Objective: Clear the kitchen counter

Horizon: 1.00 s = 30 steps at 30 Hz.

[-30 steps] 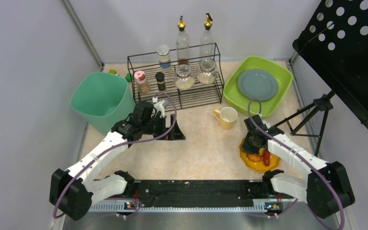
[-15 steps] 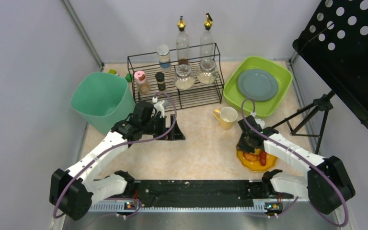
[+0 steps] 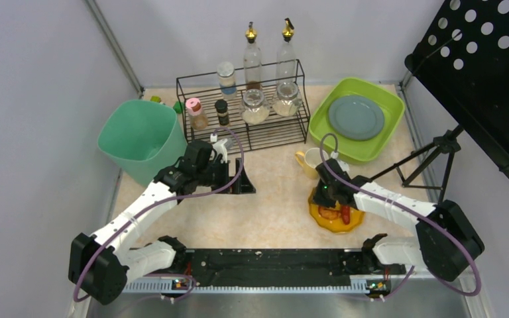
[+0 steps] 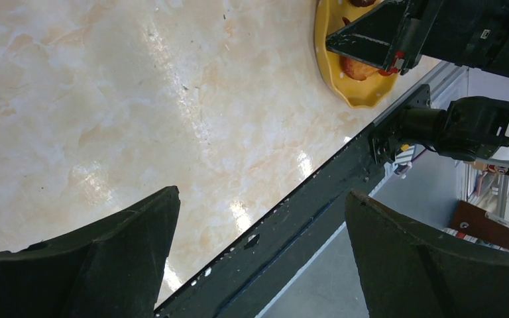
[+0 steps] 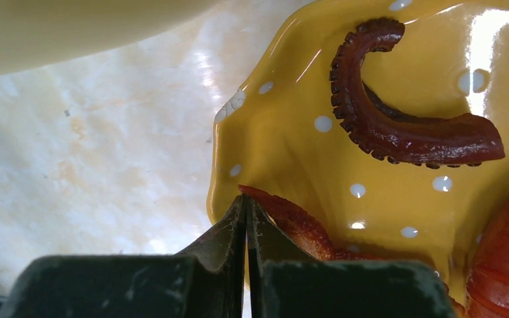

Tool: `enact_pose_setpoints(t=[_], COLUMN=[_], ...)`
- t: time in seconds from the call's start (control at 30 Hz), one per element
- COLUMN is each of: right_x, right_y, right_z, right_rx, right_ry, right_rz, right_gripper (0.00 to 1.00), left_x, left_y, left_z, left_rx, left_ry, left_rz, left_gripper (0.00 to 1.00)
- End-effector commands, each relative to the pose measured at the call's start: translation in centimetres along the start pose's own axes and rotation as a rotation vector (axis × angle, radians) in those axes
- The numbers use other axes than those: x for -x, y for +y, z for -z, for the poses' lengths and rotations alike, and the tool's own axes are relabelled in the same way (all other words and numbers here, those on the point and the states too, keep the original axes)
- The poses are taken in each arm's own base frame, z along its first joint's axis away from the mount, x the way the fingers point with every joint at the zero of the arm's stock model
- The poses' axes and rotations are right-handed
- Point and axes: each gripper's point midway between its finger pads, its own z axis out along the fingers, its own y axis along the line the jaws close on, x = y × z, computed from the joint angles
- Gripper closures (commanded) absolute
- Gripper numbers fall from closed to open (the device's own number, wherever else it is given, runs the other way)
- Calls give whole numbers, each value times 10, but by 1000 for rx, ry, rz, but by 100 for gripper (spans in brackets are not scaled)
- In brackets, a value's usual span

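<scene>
One big surface first: the kitchen counter [image 3: 278,212], that speckled cream top, is running the whole width of the table and is carrying plenty yet to clear. At the back left the teal bin [image 3: 142,136] is standing, the black wire rack [image 3: 238,132] is sitting beside it, and the lime-green tub [image 3: 323,132] is holding a grey plate [image 3: 356,117] at back right. And here is the change: the yellow plate [image 3: 335,222] is sliding leftward, toward the middle, from where it lay a second ago, passing just in front of the yellow mug [image 3: 313,161]. The right gripper [image 5: 246,211] is travelling with it, pincer pressed fully together, tips down just inside the rim; whether they are pinching anything, I cannot tell. The left gripper [image 4: 262,199] is hanging over bare counter with its pincer spread wide, holding nothing. A dark tentacle [image 5: 397,126] is riding on the plate, so I am reading this as scraps heading for the bin.
</scene>
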Motion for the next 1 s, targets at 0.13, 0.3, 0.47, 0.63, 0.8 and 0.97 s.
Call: enact_pose_setpoints(t=[0.13,0.3,0.47,0.63,0.8,0.97], right_x=[-56,-74,-89,-104,-114,-109], right_y=[34,72,118,158,180,202], right_z=[-27,-36,-43,-43,-40,-22], right_rx=[47,88,166,231,274,328], right_ry=[159,185,214,237,254,227], right_rz=[57,118,160,214,242,269], right_gripper=[100,100,100,100,100,100], left_x=[11,15,16,13,7,6], left_y=[-6,-3,12,21,23,23], left_z=[6,14,23,36,51,63], left_rx=[3,46,156,209,234,243], left_ry=[-40,-73,-90,-150,-185,-237], left_rz=[-43,-37,7,40,53,63], left_gripper=[1,1,1,1,1,1])
